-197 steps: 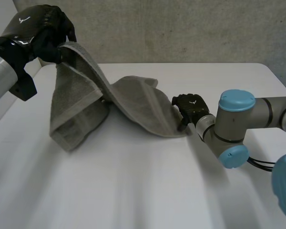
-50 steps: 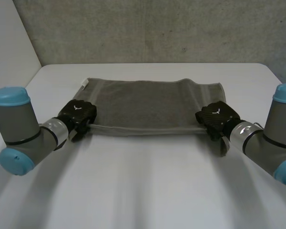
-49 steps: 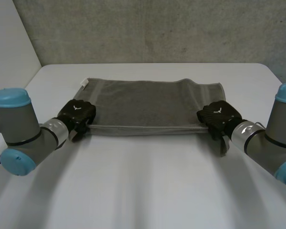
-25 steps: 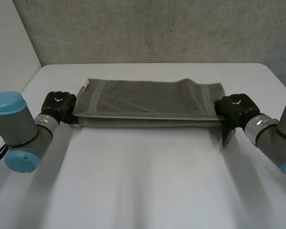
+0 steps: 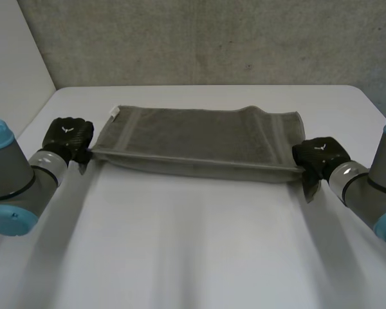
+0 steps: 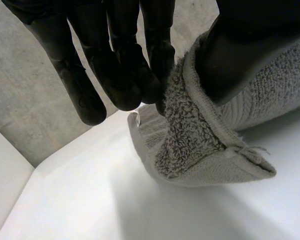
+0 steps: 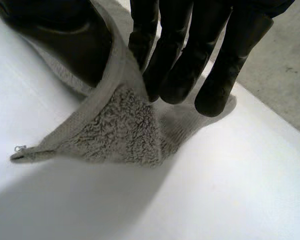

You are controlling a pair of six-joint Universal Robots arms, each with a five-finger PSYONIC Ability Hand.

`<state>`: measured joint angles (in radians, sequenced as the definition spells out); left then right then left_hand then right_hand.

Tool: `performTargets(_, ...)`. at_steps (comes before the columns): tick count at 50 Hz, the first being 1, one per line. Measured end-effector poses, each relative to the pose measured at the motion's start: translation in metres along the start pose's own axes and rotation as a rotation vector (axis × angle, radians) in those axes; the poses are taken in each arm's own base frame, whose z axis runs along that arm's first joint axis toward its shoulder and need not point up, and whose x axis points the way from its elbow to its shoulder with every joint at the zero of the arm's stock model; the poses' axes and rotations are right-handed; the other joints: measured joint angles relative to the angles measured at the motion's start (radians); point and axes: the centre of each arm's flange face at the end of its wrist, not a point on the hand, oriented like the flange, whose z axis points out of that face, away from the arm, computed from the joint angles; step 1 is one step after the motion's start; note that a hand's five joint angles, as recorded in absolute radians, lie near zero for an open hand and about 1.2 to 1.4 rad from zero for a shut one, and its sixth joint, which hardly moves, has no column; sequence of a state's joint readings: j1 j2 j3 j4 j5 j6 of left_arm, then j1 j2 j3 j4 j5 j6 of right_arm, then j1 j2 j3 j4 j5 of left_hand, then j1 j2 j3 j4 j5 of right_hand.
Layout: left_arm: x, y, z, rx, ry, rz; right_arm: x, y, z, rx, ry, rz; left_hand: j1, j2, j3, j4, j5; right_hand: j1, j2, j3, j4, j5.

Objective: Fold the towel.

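Right, my left robot hand and right robot hand each pinch a near corner of the towel, taut across the worktop's far half, probably to keep the fold smooth.

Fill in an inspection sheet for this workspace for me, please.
Surface: white table, with the towel lying across it.
Job's things: grey towel spread widthways, with a white tag at its far left corner.
Clutter: nothing seen.
Hands: left hand pinches the towel's near left corner between thumb and fingers; right hand pinches the near right corner likewise.
Cables: nothing seen.
Surroundings: grey wall behind the table.
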<state>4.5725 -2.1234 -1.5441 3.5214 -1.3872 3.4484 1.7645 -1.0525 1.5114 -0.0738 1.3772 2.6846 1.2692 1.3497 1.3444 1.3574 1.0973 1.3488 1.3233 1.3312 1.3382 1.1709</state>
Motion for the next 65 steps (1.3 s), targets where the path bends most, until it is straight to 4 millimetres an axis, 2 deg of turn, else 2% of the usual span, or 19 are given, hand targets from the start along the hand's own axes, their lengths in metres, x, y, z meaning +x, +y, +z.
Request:
performTargets(5,-0.006,-0.023,-0.004,0.055,-0.015,0.006,0.012,-0.026,-0.006,0.052,0.022,-0.017,0.000,0.000,0.000,0.000,0.000,0.000,0.000,0.001,0.001,0.000)
performTargets(10,-0.012,-0.074,-0.020,0.167,-0.029,-0.013,0.029,-0.068,-0.028,0.123,0.052,-0.040,0.000,0.000,0.000,0.000,0.000,0.000,0.001,0.001,0.001,0.000)
performTargets(14,-0.017,-0.119,-0.042,0.267,-0.016,-0.049,0.041,-0.103,-0.055,0.160,0.072,-0.080,0.000,0.000,0.000,0.000,0.000,0.000,0.001,0.004,0.001,0.000)
performTargets(17,-0.020,-0.148,-0.061,0.327,0.008,-0.072,0.046,-0.120,-0.075,0.167,0.083,-0.118,0.000,0.000,0.000,0.002,0.000,0.000,0.001,0.004,0.001,0.001)
performTargets(19,-0.021,-0.165,-0.075,0.361,0.027,-0.083,0.049,-0.130,-0.090,0.168,0.091,-0.148,0.000,0.000,0.000,0.004,0.000,0.000,0.001,0.004,0.001,0.002)
performTargets(22,-0.022,-0.179,-0.090,0.386,0.048,-0.090,0.051,-0.136,-0.103,0.165,0.095,-0.179,0.000,0.000,0.000,0.004,0.000,0.001,0.001,0.005,0.001,0.002)
performTargets(27,-0.021,-0.183,-0.099,0.375,0.068,-0.096,0.049,-0.133,-0.109,0.137,0.080,-0.204,0.000,0.000,0.000,0.004,0.000,0.001,0.001,0.005,0.001,0.002)
performTargets(29,-0.020,-0.179,-0.095,0.356,0.072,-0.100,0.048,-0.130,-0.105,0.123,0.069,-0.204,0.000,0.000,0.000,0.004,0.000,0.001,0.001,0.005,0.001,0.002)
performTargets(32,-0.019,-0.164,-0.079,0.299,0.084,-0.112,0.045,-0.116,-0.085,0.075,0.040,-0.203,0.000,0.000,0.000,0.004,0.000,0.001,0.001,0.005,0.001,0.002)
performTargets(35,-0.016,-0.143,-0.052,0.232,0.100,-0.126,0.043,-0.104,-0.054,0.034,0.018,-0.214,0.000,0.000,0.000,0.004,0.000,0.001,0.001,0.005,0.001,0.002)
performTargets(38,-0.013,-0.131,-0.024,0.200,0.111,-0.131,0.041,-0.102,-0.024,0.031,0.023,-0.235,0.000,0.000,0.001,0.004,0.000,0.001,0.001,0.005,0.001,0.002)
performTargets(41,-0.013,-0.133,0.001,0.220,0.114,-0.126,0.042,-0.111,0.001,0.074,0.066,-0.258,0.000,0.000,0.001,0.004,0.000,0.001,0.001,0.005,0.001,0.002)
performTargets(44,-0.017,-0.150,0.023,0.290,0.098,-0.111,0.049,-0.135,0.020,0.174,0.152,-0.278,0.000,0.000,0.001,0.004,0.000,0.002,0.001,0.005,0.001,0.002)
performTargets(48,-0.030,-0.188,0.037,0.437,0.045,-0.085,0.063,-0.172,0.025,0.332,0.267,-0.292,0.000,0.000,0.002,0.004,0.000,0.002,0.002,0.005,0.001,0.002)
performTargets(52,-0.048,-0.237,0.037,0.619,-0.026,-0.056,0.079,-0.217,0.013,0.541,0.395,-0.305,0.000,0.000,0.002,0.004,0.000,0.002,0.002,0.005,0.001,0.002)
performTargets(55,-0.054,-0.256,0.033,0.690,-0.050,-0.046,0.085,-0.233,0.003,0.623,0.435,-0.314,0.000,0.000,0.002,0.004,0.000,0.002,0.002,0.005,0.001,0.004)
performTargets(58,-0.055,-0.260,0.031,0.704,-0.054,-0.044,0.084,-0.236,-0.002,0.648,0.433,-0.321,0.000,0.000,0.002,0.004,0.000,0.002,0.002,0.005,0.001,0.005)
performTargets(60,-0.053,-0.255,0.032,0.683,-0.047,-0.048,0.081,-0.231,-0.003,0.635,0.413,-0.325,0.000,0.000,0.002,0.004,0.000,0.002,0.002,0.005,0.001,0.005)
performTargets(65,-0.043,-0.220,0.037,0.556,-0.012,-0.069,0.064,-0.198,0.004,0.524,0.302,-0.328,0.000,0.000,0.002,0.004,0.000,0.002,0.002,0.005,0.001,0.005)
